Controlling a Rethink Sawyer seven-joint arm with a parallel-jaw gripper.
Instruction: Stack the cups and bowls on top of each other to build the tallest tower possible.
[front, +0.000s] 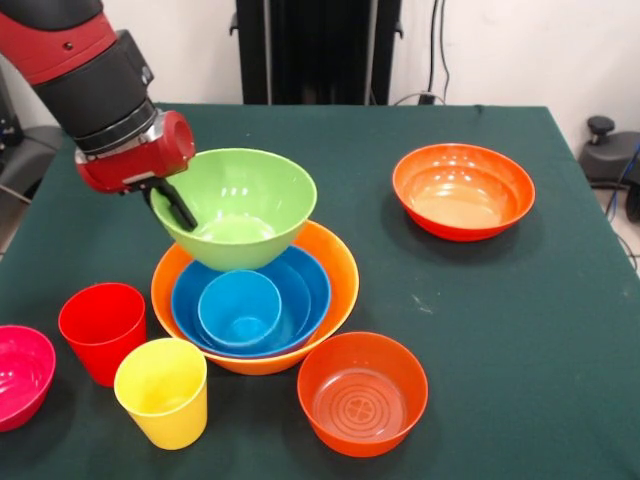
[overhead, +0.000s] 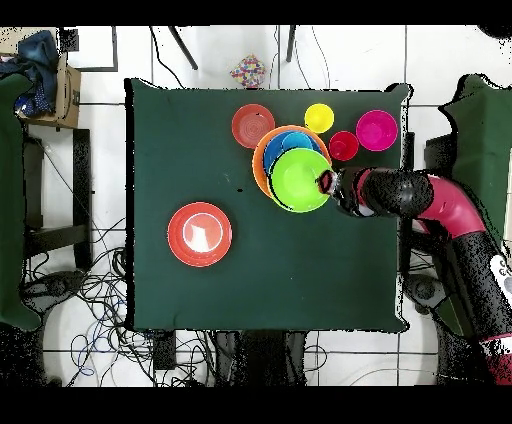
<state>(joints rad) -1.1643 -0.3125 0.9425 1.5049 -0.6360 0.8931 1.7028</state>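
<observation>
The gripper (front: 178, 208) pinches the rim of the lime green bowl (front: 236, 207), 1 dark finger reaching down inside the bowl's wall while the bowl hangs tilted above the tower (front: 255, 295). In the overhead view the green bowl (overhead: 299, 179) covers much of the pile beneath it.

The tower sits a little off the middle of the table (front: 520, 330), toward the edge where the small pieces cluster. Its base is the pale orange bowl (front: 330, 262); nested in it is the blue bowl (front: 300, 285), and inside that sits a light blue piece (front: 240, 308), though whether it is the small bowl or the cup cannot be told.

4 loose pieces crowd that side. The red cup (front: 102, 330) stands upright just beside the orange bowl's rim, to the left of the tower in the front view. The yellow cup (front: 162, 390) stands next to it, near the table's edge. The magenta-pink bowl (front: 20, 375) lies close to the corner, beyond the red cup. 1 red-orange bowl (front: 362, 392) rests just beside the tower's base, nearly touching it, close to the same edge as the yellow cup.

The second red-orange bowl (front: 463, 190) sits well apart from everything, on open cloth toward the opposite side of the table.
</observation>
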